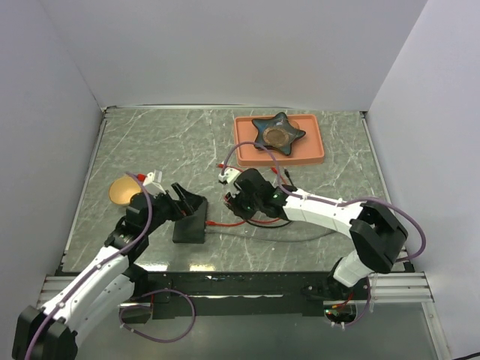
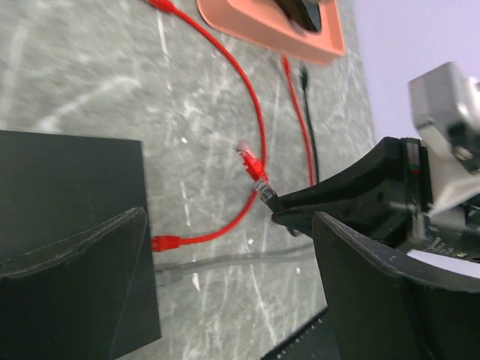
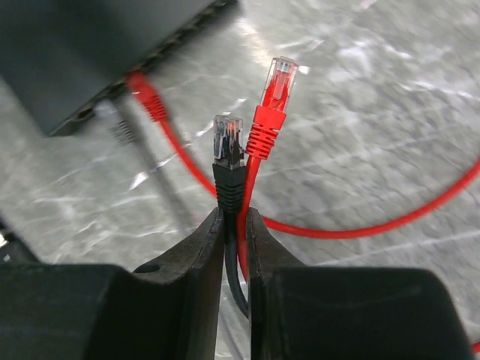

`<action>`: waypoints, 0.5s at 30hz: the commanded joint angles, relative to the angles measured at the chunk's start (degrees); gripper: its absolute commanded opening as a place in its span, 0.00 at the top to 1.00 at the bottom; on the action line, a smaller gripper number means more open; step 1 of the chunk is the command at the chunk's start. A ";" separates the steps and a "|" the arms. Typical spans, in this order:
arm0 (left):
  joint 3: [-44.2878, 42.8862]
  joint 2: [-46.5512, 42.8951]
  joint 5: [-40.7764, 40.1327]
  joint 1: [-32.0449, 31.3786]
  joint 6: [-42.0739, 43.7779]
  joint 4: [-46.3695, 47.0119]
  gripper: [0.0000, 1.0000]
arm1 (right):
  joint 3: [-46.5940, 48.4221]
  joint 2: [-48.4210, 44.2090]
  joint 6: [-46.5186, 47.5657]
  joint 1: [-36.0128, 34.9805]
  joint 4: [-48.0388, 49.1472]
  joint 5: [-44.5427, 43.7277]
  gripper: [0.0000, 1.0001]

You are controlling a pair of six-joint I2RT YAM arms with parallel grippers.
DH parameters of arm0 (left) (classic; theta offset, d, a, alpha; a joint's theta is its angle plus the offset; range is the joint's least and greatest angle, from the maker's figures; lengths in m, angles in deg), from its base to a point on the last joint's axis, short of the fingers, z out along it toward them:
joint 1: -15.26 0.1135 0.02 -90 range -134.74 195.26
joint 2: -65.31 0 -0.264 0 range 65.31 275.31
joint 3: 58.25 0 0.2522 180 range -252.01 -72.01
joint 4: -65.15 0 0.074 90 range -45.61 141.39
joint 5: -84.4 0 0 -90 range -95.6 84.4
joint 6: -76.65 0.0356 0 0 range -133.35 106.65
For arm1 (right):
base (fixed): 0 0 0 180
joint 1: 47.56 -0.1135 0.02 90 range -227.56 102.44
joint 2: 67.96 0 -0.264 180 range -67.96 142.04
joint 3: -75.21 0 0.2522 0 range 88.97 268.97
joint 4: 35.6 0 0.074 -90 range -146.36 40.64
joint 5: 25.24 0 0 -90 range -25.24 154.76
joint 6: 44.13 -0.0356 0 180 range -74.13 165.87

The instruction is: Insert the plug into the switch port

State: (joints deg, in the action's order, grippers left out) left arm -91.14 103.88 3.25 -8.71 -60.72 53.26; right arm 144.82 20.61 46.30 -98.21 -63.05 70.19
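The switch [image 1: 190,225] is a flat black box on the table; a red plug [image 2: 166,241] and a grey plug [image 3: 118,129] sit in its sockets. My left gripper [image 1: 190,204] is open, with one finger [image 2: 82,285] over the switch [image 2: 67,187] and the other finger [image 2: 390,292] out over the table. My right gripper [image 3: 234,214] is shut on two cables just below their plugs, a black plug [image 3: 228,146] and a red plug [image 3: 274,94], both pointing toward the switch [image 3: 90,45] with a gap between. The right gripper [image 1: 234,196] is just right of the switch.
An orange tray [image 1: 315,154] at the back holds a dark star-shaped dish [image 1: 277,133]. A tan round bowl [image 1: 122,191] lies at the left. Red cable loops [image 1: 255,219] and a grey cable [image 1: 300,236] lie on the table right of the switch. White walls enclose the table.
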 commanded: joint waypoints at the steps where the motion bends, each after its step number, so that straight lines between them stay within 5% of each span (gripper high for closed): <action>1: 1.73 5.53 7.94 -0.46 -4.48 15.08 0.03 | -1.54 -3.23 2.30 -1.20 4.38 3.62 0.81; 15: -3.71 24.27 2.60 -11.09 -5.54 23.36 0.25 | -4.26 -7.45 3.79 -2.43 6.92 7.30 0.80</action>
State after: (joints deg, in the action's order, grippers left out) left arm -90.77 126.00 9.02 -17.78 -65.73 72.43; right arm 141.30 17.16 48.64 -99.89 -59.42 75.33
